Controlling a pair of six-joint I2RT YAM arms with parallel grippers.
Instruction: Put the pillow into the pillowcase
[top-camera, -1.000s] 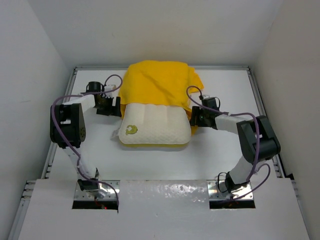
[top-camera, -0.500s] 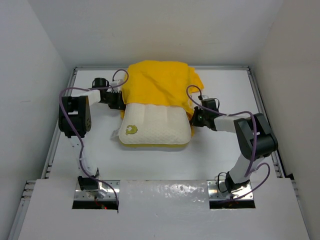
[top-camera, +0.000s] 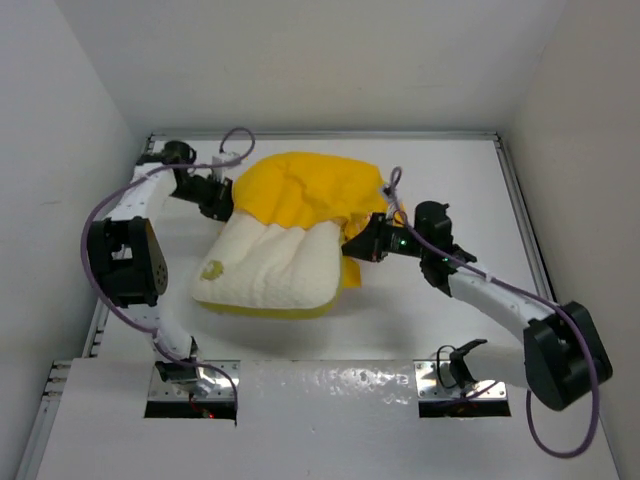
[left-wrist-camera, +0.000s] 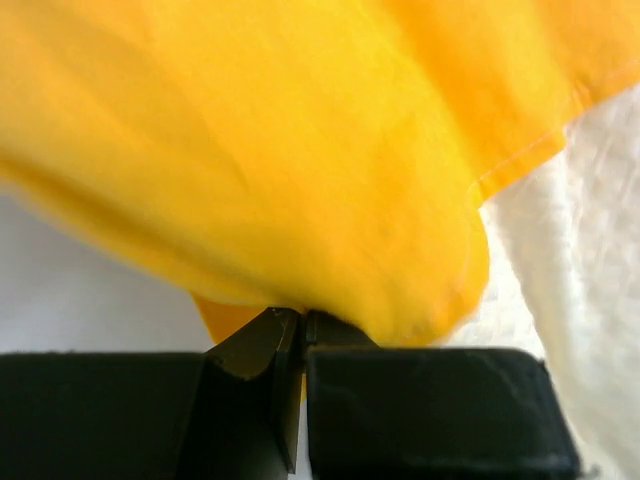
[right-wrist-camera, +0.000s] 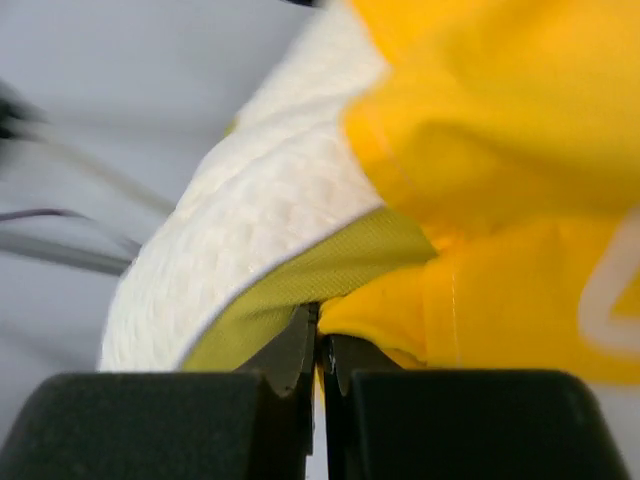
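The cream-white pillow is held up tilted over the middle of the table, its near half bare and its far half inside the yellow pillowcase. My left gripper is shut on the pillowcase's left open edge. In the left wrist view the yellow pillowcase bulges over the closed left gripper, with the pillow at right. My right gripper is shut on the pillowcase's right edge. In the right wrist view the pillowcase hem is pinched in the right gripper, beside the pillow and its yellow-green side seam.
White walls enclose the white table on the left, far and right sides. A metal rail runs along the right edge. The arm bases sit at the near edge.
Both grippers closed on the pillowcase's open edges. The pillow and case then shifted left and toward the near side and tilted, with both arms swinging along.
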